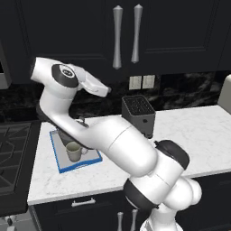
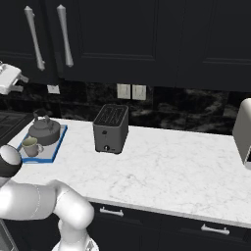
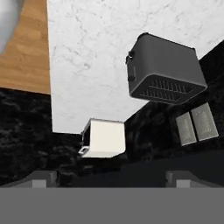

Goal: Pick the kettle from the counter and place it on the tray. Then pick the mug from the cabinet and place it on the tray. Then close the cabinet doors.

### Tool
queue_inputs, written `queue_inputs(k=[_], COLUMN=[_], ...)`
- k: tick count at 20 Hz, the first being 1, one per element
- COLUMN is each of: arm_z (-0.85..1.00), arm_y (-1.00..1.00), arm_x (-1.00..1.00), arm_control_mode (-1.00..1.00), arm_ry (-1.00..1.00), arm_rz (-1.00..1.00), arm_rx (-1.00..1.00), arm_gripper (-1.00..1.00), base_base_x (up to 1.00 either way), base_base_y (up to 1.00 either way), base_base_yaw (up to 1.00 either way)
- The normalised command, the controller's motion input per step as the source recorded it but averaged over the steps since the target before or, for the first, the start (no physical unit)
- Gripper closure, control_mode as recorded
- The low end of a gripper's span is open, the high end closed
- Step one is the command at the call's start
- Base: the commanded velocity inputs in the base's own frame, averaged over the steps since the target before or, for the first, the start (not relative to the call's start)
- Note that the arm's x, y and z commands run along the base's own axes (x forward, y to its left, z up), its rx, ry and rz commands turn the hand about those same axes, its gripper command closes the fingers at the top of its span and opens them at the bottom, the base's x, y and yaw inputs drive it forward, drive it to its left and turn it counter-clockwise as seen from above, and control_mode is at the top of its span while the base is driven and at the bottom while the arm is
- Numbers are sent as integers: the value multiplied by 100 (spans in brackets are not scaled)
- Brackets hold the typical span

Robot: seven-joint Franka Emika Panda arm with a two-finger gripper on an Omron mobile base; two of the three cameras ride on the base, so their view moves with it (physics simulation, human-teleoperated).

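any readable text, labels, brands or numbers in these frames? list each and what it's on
None readable.
Toaster: no brand or dial markings legible; one small dark knob on its front.
Wall plates on the backsplash: blank.
Kettle, mug, tray: plain, no print.
Cabinet doors: no labels.

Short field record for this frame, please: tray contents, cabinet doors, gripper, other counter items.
tray: blue-rimmed flat grey tray at the white marble counter's left end
on tray: squat dark grey kettle; small beige mug in front
cabinet doors: dark navy panelled doors, shut
gripper: two-finger gripper open, holding nothing
other: boxy dark toaster; white appliance at right
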Motion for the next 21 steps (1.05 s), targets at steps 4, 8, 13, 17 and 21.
queue_inputs(k=[4, 8, 13, 17, 21], arm_z=[2, 3, 0, 0, -25], arm_y=[-8, -2, -1, -3, -29], arm_x=[100, 100, 100, 100, 24], arm_control_mode=[-100, -100, -100, -100, -100], arm_ry=[0, 0, -2, -6, -45], arm_rz=[4, 3, 4, 4, 7], arm_rx=[1, 0, 0, 0, 0], arm_gripper=[-100, -100, -100, -100, -100], base_base_x=[0, 0, 0, 0, 0], base_base_y=[0, 0, 0, 0, 0], base_base_yaw=[0, 0, 0, 0, 0])
